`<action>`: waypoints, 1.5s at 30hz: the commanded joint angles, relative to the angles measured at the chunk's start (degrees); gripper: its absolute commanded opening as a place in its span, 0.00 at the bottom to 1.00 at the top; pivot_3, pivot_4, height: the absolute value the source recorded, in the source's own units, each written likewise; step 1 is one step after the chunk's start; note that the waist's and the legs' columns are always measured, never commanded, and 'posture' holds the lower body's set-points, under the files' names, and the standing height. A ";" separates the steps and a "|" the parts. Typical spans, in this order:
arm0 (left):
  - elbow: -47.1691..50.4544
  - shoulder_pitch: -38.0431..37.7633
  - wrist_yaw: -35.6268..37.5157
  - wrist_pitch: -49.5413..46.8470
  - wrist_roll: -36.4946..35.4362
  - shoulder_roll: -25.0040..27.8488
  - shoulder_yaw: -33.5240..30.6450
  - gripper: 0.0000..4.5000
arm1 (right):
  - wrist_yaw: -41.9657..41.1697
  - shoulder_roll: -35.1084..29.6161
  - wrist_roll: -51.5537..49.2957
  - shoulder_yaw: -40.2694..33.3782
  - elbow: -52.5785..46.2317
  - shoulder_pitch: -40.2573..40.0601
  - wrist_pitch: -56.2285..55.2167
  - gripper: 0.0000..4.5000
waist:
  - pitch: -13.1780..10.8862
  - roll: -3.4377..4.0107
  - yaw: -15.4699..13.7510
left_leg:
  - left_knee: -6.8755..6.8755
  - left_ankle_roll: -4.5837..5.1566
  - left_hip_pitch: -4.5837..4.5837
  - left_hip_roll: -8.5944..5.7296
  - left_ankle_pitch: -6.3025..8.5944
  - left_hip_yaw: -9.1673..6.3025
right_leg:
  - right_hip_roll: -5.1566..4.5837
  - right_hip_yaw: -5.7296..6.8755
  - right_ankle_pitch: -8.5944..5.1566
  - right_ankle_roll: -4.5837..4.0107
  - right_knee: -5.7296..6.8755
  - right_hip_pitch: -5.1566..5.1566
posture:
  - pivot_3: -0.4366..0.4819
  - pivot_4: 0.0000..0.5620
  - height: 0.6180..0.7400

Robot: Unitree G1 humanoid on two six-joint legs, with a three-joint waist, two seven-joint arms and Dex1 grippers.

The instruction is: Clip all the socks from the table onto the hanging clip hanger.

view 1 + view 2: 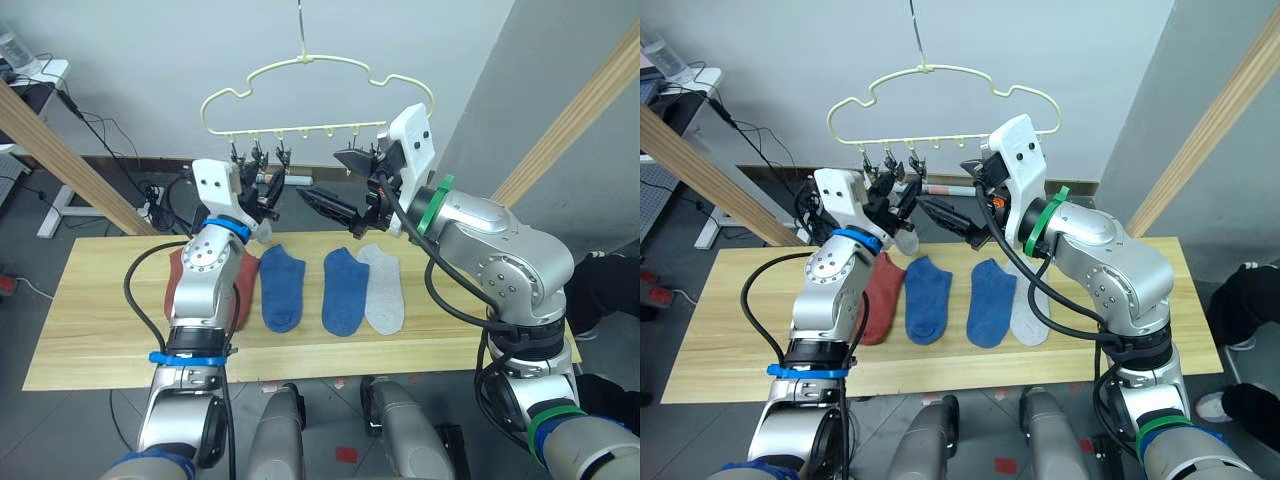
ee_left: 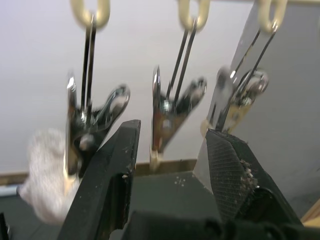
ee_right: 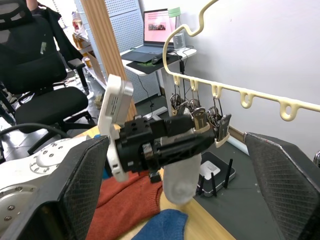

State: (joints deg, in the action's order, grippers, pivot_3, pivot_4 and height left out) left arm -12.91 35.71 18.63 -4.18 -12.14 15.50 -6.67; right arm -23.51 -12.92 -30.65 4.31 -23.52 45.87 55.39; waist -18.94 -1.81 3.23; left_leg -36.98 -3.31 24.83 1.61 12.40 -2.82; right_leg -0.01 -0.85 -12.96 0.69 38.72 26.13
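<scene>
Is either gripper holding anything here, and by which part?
Nothing is held. The left gripper is open around a clip; the right gripper is open, empty. A grey sock hangs beside.

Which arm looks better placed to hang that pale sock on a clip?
The left gripper, probably. Its open fingers sit right at the clips of the hanger, beside the grey sock. The right gripper hangs open, a little apart.

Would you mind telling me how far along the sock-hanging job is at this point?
Done: one light grey sock appears to hang from a clip on the clip hanger. In hand: nothing; the left gripper sits open around a neighbouring clip, and the right gripper is open beside it. Left: two blue socks, a second grey sock and rust-red sock fabric, partly behind the left arm, lie on the table.
</scene>
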 commanded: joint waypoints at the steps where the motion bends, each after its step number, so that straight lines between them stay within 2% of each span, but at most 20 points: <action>1: -0.39 1.55 -0.31 2.52 0.80 0.26 -0.49 0.50 | 0.21 -0.11 -1.37 -1.07 -2.91 0.96 -0.35 1.00 | 0.00 0.00 0.03 | 0.00 0.00 0.00 0.00 0.00 0.00 | 0.00 0.00 0.00 0.00 0.00 0.00 | 0.37 0.57 1.00; 25: -1.34 4.15 -3.59 5.97 2.05 0.81 -1.43 0.50 | 0.65 -0.05 -1.28 -0.95 -2.57 0.83 -0.78 1.00 | 0.00 0.00 0.06 | 0.00 0.00 0.00 0.00 0.00 -0.01 | 0.00 0.02 0.01 -0.02 0.05 0.00 | 0.38 0.57 1.00; 28: -1.16 4.21 -3.36 6.32 2.06 0.86 -1.36 0.39 | 0.63 -0.13 -1.39 -0.97 -2.66 0.59 -0.63 1.00 | 0.00 0.00 0.06 | 0.00 0.00 0.00 0.00 0.00 -0.02 | 0.00 0.02 0.01 -0.02 0.06 0.00 | 0.38 0.57 1.00; 32: -0.94 4.14 -3.31 6.55 2.37 1.01 -1.20 0.13 | 0.60 -0.11 -1.48 -1.03 -2.52 0.53 -0.61 1.00 | 0.00 0.00 0.06 | 0.00 0.00 0.00 0.00 0.00 -0.02 | 0.00 0.02 0.01 -0.02 0.06 0.00 | 0.38 0.57 1.00; 34: -0.70 3.98 -3.35 6.52 2.44 1.04 -1.19 0.06 | 0.52 -0.18 -1.39 -0.95 -2.45 0.35 -0.73 1.00 | 0.00 0.00 0.06 | 0.00 0.00 0.00 0.00 0.00 -0.02 | 0.00 0.02 0.01 -0.02 0.06 0.01 | 0.38 0.57 1.00; 40: 1.66 2.55 -3.16 4.34 3.06 1.91 -0.61 0.05 | -0.40 -1.47 -0.61 0.16 -2.49 -1.24 -0.97 1.00 | 0.00 0.00 0.05 | 0.00 0.00 0.00 0.00 0.00 -0.02 | 0.00 0.02 0.02 -0.03 0.06 0.00 | 0.39 0.57 1.00; 45: 7.88 1.41 0.52 -9.45 -3.53 3.52 -1.65 0.05 | -3.91 -11.69 6.91 7.43 2.31 -7.43 -3.03 1.00 | 0.01 -0.02 -0.14 | -0.01 0.00 0.00 -0.05 0.00 -0.04 | -0.06 0.03 0.00 0.00 0.06 -0.02 | 0.40 0.57 1.00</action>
State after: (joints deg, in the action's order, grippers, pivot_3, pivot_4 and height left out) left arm -8.44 37.55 18.02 -9.86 -13.47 18.44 -7.28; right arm -26.10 -23.47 -25.87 10.77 -21.53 39.07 54.39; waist -18.92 -1.83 3.09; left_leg -36.99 -3.31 24.82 1.55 12.40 -2.84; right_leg -0.09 -0.84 -12.97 0.70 38.78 26.11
